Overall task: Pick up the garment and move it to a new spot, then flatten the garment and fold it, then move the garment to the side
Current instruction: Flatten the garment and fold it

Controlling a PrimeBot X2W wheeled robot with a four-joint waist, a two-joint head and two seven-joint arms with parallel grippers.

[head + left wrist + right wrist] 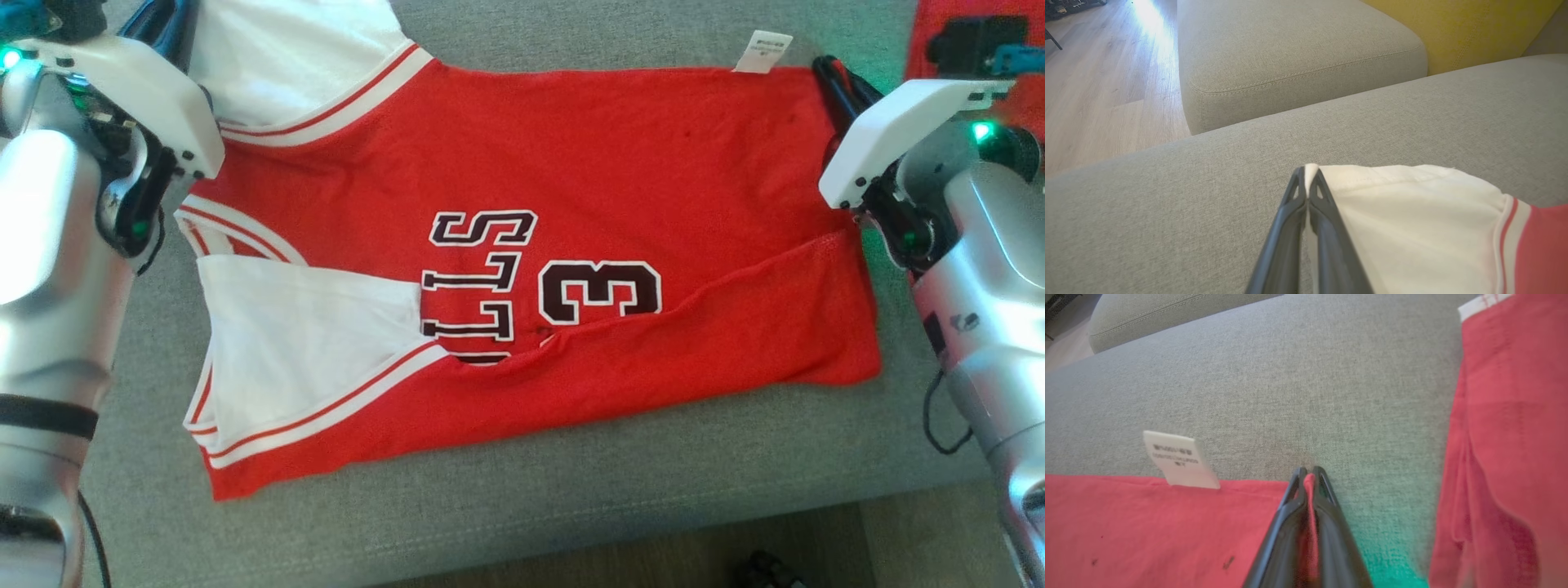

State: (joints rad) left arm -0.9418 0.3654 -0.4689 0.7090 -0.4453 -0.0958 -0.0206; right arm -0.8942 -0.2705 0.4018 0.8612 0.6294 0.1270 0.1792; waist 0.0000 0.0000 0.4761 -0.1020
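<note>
A red jersey (620, 163) lies spread on the grey sofa (571, 506), turned sideways to the robot. Its white sleeves are toward the robot's left and its bottom hem is toward the right. The near long edge of the jersey is folded up over the body, so it covers a part of the dark letters. A small white label (761, 51) sticks out from the far edge and lies on the sofa fabric.

The left gripper (1306, 173) is at the far left part of the jersey. Its jaws are clenched on the edge of the white sleeve (1412, 212), and a thin strip of white cloth shows between the tips. The right gripper (1309, 473) is at the far right corner, just beside the label. Its jaws are clenched on the red hem, and a fold of red cloth is visible between them.

Another red cloth (1515, 416) lies on the sofa near the right gripper, apart from the jersey. In the left wrist view a second grey cushion (1298, 53), a yellow cushion (1461, 28) and a wooden floor (1098, 81) are behind the sofa.
</note>
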